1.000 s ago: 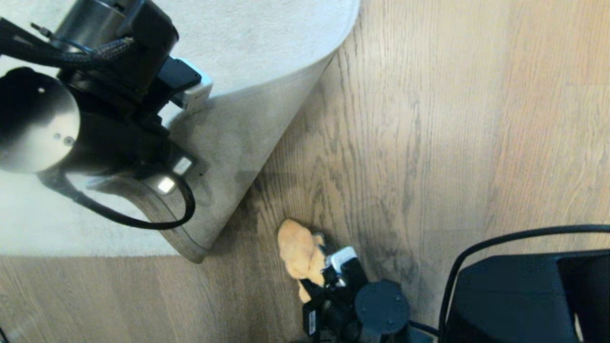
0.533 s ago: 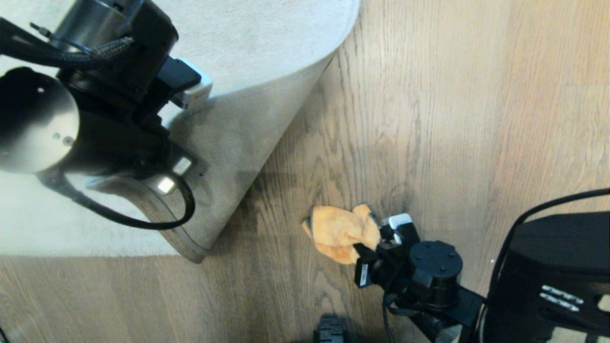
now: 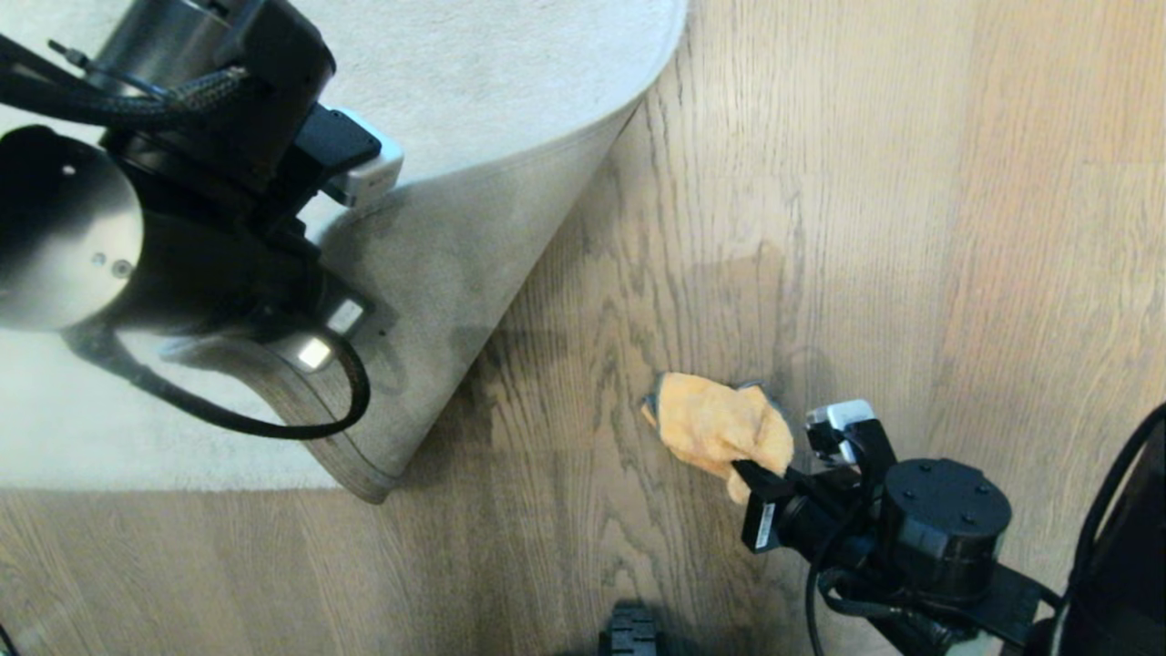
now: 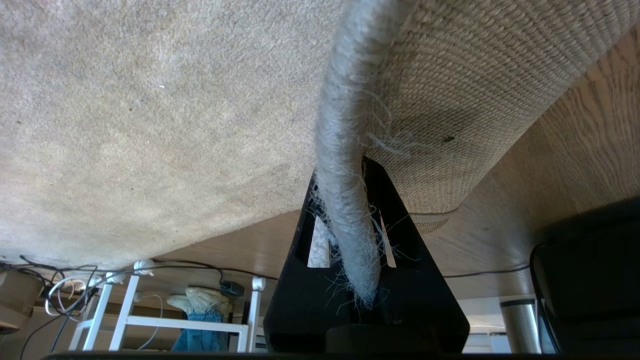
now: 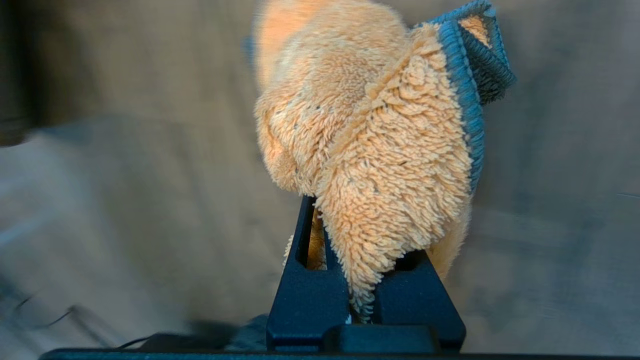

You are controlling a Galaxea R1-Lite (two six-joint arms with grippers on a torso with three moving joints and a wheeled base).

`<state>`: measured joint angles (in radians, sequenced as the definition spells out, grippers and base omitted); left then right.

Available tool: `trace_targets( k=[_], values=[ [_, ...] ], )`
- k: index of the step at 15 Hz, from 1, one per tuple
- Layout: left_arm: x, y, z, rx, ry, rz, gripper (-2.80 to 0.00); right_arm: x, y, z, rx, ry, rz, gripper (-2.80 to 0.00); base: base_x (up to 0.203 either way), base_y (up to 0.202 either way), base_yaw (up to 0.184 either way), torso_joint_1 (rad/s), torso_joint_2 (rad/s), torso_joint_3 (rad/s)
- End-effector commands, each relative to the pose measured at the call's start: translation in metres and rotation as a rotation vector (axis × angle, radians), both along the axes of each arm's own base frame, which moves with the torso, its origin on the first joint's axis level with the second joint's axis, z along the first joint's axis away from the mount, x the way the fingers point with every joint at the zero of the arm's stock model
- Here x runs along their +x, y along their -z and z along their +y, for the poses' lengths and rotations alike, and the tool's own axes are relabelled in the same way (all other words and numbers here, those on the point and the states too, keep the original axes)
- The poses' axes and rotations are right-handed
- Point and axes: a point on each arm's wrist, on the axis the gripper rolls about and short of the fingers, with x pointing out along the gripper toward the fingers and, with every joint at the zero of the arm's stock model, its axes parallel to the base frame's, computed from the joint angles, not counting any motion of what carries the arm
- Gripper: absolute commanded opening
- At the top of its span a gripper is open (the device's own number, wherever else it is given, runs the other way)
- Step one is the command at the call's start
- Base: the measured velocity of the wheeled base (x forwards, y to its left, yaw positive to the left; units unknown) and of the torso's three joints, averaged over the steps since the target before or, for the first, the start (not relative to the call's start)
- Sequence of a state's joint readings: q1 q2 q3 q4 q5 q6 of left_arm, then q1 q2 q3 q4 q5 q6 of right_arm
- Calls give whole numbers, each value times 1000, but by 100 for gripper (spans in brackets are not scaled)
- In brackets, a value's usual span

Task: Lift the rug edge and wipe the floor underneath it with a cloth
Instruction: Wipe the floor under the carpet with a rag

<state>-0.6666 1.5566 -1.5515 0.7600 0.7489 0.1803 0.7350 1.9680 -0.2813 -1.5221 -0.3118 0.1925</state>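
Left pincer [image 4: 350, 250]: closed on the rug edge [image 4: 345, 165], which passes between its two black fingers; frayed threads hang around the grip.
Rug edge: lifted clear of the floor [image 3: 820, 182] and folded back, so the beige woven backing faces outward in the left wrist view. In the head view the raised corner [image 3: 373, 483] forms a wedge pointing toward the lower centre.
Rug surface: pale grey short pile, lying flat to the robot's left and farther forward.
Right pincer [image 5: 362, 295]: clamped on an orange cloth [image 5: 370, 150]; the fabric bunches out ahead of the fingertips.
Cloth: fluffy orange pile with a blue stitched border, seen in the head view [image 3: 720, 424] pressed against the floor to the right of the lifted rug, apart from it.
Floor: brown-grey wood-grain planks with dark streaks; the exposed area beside the raised corner lies in shadow.
Right arm: enters from the lower right of the head view.
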Motion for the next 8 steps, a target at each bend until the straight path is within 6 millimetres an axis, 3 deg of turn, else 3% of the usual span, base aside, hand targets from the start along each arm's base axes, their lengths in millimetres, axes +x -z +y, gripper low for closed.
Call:
trace_targets(
  k=[1,4,8],
  values=[
    [-1,0,0,5,0,0,-280,-11,-8,11,41,-57,-41,-280,0,0,0,0,0,0],
    [-1,0,0,6,0,1,-280,-43,3,53,26,-242,-18,-280,0,0,0,0,0,0],
    [0,1,-1,8,0,4,-280,-58,39,117,2,-391,0,-280,0,0,0,0,0,0]
  ],
)
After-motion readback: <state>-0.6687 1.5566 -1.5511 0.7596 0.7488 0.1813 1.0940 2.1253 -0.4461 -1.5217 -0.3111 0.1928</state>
